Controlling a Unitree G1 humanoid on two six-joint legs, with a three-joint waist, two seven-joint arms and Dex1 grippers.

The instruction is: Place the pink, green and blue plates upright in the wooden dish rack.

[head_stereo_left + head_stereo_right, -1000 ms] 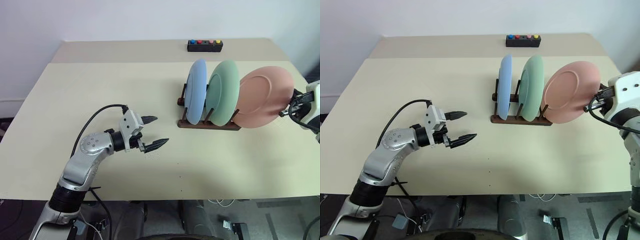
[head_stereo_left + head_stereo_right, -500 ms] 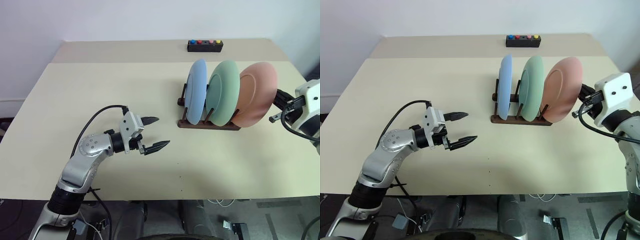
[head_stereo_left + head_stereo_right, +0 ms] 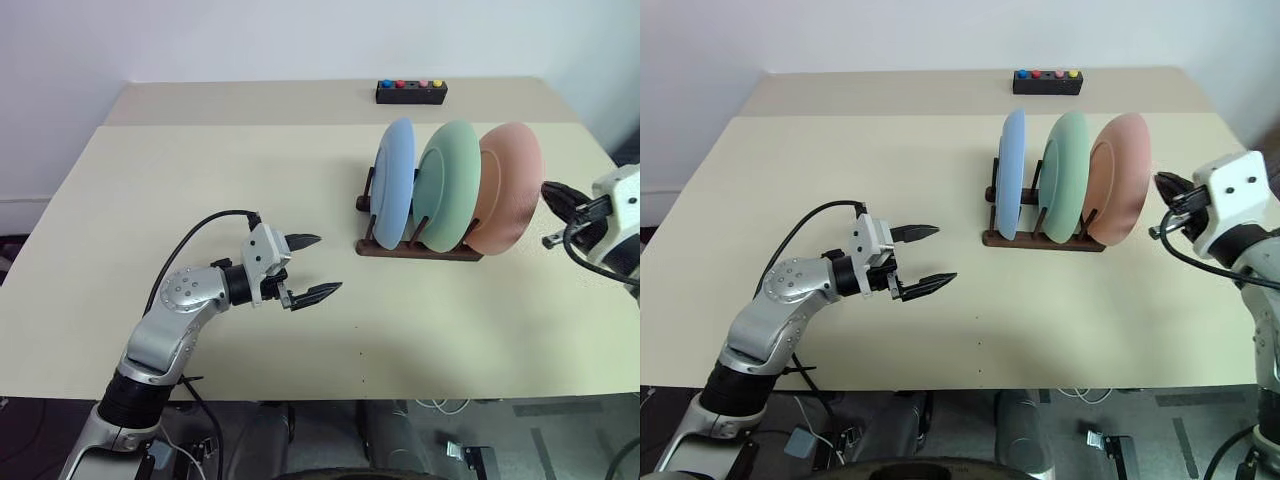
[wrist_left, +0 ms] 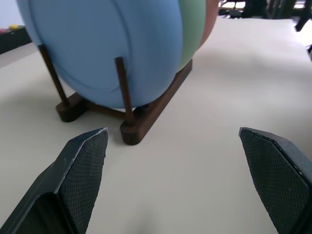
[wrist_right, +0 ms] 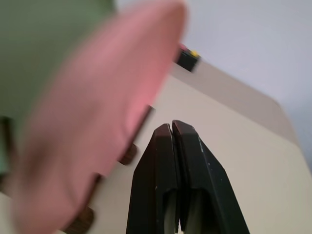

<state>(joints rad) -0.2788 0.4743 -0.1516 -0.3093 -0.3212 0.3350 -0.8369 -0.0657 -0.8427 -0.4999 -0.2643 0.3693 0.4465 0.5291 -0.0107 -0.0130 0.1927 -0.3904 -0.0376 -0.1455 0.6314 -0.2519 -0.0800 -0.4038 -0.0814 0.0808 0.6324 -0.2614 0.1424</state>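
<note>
A: What is held by the small dark brown wooden dish rack (image 3: pixel 415 248)?

B: Three round matte plates are stood upright in it: light blue (image 3: pixel 394 183), pale mint green (image 3: pixel 448 185), salmon pink (image 3: pixel 510 187). The rack is set on the beige worktop (image 3: pixel 250 180).

A: And the tools?

B: The left tool (image 3: pixel 311 268) is spread wide, well apart from the rack. The right tool (image 5: pixel 172 127) is pressed shut, empty, just beside the pink plate.

A: Anything hard to make out?

B: From the left wrist, green and pink are largely hidden behind blue.
</note>
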